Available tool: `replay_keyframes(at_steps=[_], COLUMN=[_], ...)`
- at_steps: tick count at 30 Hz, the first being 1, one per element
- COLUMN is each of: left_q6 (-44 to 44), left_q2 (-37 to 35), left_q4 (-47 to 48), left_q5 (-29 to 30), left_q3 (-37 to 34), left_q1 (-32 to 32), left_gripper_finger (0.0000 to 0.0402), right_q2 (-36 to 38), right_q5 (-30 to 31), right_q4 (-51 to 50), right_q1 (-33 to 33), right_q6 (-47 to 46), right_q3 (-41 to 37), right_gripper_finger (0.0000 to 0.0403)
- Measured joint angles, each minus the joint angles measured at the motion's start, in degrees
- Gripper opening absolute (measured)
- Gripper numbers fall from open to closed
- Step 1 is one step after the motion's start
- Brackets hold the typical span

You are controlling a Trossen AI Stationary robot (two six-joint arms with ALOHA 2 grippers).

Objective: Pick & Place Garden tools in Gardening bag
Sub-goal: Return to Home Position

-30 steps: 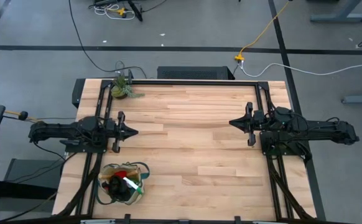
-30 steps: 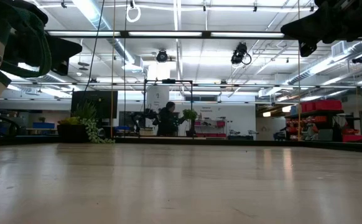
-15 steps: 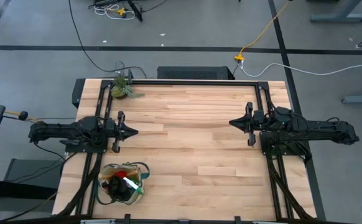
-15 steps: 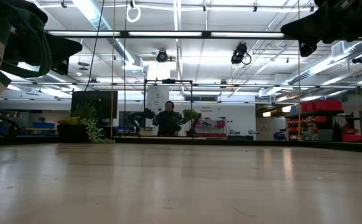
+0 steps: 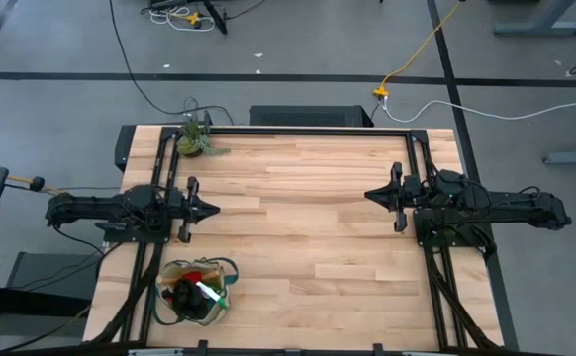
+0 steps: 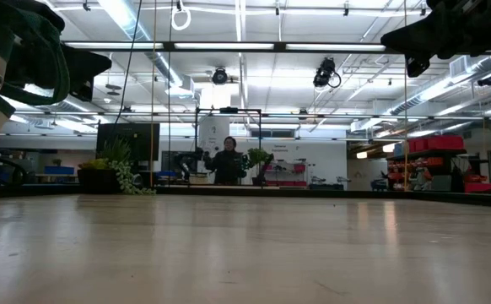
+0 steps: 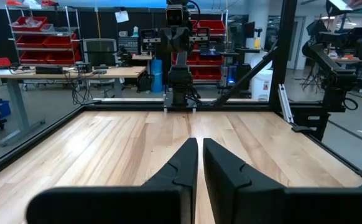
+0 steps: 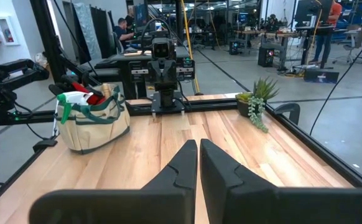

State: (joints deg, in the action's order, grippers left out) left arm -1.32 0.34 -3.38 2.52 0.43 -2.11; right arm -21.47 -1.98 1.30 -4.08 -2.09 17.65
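Both arms at the table's sides, bag packed near a corner.
We see the left gripper [image 5: 209,209] and the right gripper [image 5: 372,195] facing each other across the wooden table [image 5: 308,242], each with its fingers pressed together on nothing, and bare boards lie wide between them. The gardening bag [image 5: 191,295] sits by the left edge near one corner, red gloves [image 5: 198,268] and a green-and-white item [image 5: 209,293] showing inside. A potted plant [image 5: 194,141] stands at the other left corner.

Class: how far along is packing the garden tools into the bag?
Done: red gloves and a green-and-white item sit in the beige fabric bag; no tools lie on the wooden table. In hand: nothing; left gripper and right gripper are shut, empty. Left: nothing visible beyond parking the arms.
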Motion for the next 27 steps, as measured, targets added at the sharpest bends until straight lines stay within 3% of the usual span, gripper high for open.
replay_keyframes(at_steps=[22, 27], left_q6=[0.00, -0.01], left_q2=[0.00, 0.00], left_q4=[-0.02, -0.02], left_q5=[0.00, 0.00], left_q3=[-0.02, -0.02], left_q1=[0.00, 0.00], left_gripper_finger=[0.0032, 0.0032], right_q2=[0.04, 0.17], right_q5=[0.00, 0.02], right_q4=[0.11, 3.91], right_q1=[0.00, 0.00], right_q6=[-0.04, -3.49], right_q3=[0.00, 0.00], right_gripper_finger=[0.0023, 0.0023])
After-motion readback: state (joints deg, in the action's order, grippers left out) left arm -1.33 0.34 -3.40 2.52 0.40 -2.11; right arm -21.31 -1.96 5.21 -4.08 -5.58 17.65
